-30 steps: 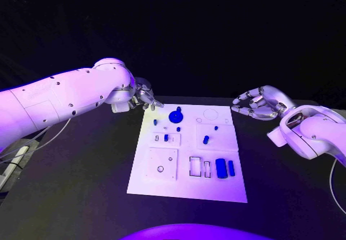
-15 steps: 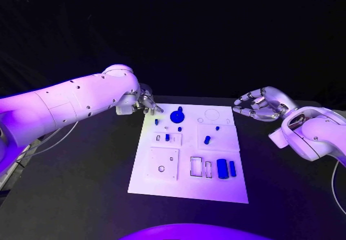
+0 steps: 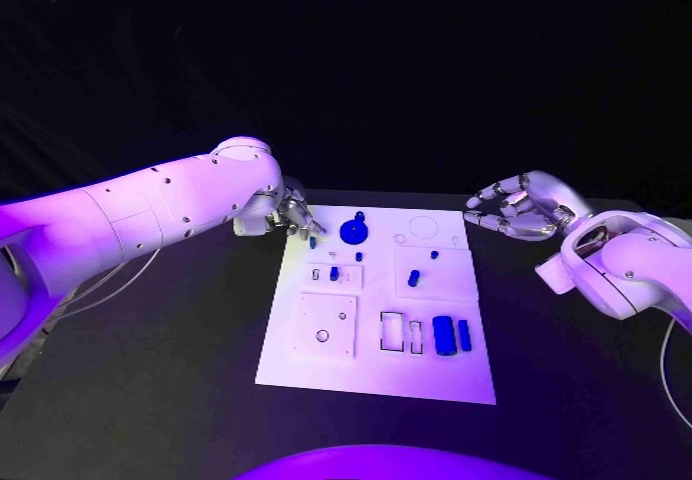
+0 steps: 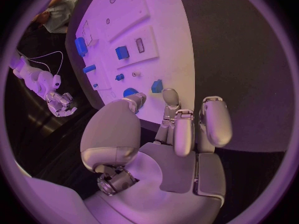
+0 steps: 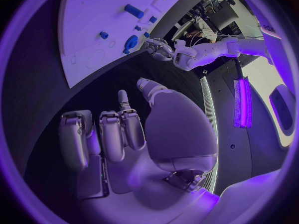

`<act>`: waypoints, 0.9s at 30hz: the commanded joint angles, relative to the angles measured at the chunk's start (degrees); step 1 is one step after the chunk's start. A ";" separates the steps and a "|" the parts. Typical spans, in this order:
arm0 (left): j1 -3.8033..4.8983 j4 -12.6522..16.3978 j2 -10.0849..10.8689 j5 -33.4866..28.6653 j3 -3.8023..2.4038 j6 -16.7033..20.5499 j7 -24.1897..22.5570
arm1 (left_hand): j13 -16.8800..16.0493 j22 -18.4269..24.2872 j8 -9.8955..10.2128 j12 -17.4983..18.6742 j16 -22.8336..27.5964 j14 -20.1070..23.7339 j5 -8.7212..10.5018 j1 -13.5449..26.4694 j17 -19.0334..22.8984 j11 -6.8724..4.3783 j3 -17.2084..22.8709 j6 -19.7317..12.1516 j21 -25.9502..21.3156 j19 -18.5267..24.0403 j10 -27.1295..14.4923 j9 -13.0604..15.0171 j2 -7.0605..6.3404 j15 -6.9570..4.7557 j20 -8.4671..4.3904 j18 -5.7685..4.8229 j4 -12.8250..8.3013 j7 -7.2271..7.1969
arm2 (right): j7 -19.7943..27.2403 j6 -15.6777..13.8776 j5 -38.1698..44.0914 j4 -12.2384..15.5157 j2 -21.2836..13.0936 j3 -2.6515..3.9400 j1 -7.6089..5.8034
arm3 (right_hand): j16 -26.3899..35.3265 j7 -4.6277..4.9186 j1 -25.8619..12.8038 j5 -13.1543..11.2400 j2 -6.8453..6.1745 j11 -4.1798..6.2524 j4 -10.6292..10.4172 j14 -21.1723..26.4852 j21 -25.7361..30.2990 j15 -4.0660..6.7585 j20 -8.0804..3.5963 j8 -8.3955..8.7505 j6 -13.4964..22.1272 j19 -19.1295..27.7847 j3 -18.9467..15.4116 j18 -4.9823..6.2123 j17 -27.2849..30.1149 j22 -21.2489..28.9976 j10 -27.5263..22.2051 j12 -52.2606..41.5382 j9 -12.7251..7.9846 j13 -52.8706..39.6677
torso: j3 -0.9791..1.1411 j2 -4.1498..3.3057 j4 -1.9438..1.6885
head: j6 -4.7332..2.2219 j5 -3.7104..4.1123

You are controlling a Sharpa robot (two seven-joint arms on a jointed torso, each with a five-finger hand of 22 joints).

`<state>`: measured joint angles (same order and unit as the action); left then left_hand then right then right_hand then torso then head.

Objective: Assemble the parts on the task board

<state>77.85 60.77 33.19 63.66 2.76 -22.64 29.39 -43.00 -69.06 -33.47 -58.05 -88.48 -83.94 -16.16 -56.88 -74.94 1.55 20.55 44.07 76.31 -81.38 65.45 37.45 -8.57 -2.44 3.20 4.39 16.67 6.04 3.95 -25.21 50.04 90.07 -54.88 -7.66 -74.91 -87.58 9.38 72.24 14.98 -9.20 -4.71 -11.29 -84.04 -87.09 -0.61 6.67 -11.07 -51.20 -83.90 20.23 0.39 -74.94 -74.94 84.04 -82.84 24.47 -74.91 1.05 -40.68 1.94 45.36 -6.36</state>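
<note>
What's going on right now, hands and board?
Left hand open at the task board far-left corner, near a small blue part. Right hand open, off board. Nothing blocking.

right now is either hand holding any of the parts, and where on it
No. The left hand is at the task board's far left corner, its fingers near a small blue part but around nothing. The right hand is off the board, holding nothing.
</note>
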 commanded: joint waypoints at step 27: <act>-0.11 0.08 -0.16 -3.41 0.02 -2.23 -0.30 | -0.42 -1.04 -1.95 -1.14 -0.30 -5.48 -0.15 -6.14 -13.26 -0.76 0.77 3.44 0.97 -0.46 1.14 -0.35 2.99 -0.43 -0.03 -0.10 -0.43 -0.92 | 0.45 0.85 0.24 -0.22 0.29 0.00 0.08 | 0.25 -0.16 -0.42 0.23 0.07 0.33 -0.46 -4.24 0.08 0.37 -0.30 -0.26 0.06 -4.17 0.09 0.43 -7.37 -13.40 -0.24 0.19 0.06 -7.81 | 0.09 0.05 -0.03 | 0.62 -0.02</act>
<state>77.75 60.75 33.14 61.35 2.80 -23.70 29.43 -43.37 -70.06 -35.25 -59.02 -88.47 -83.94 -16.17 -62.60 -74.93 0.72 21.03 47.12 76.93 -81.38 66.28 37.01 -5.57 -2.44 3.19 4.38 16.19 5.20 3.98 -25.17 50.04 89.85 -54.65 -7.67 -74.87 -87.58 9.38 72.24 14.98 -9.20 -4.71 -11.45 -84.04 -87.09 -0.61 6.67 -11.06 -51.20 -83.90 20.40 0.39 -74.92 -74.91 84.05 -82.84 24.45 -74.91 1.14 -40.64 1.94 45.94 -6.42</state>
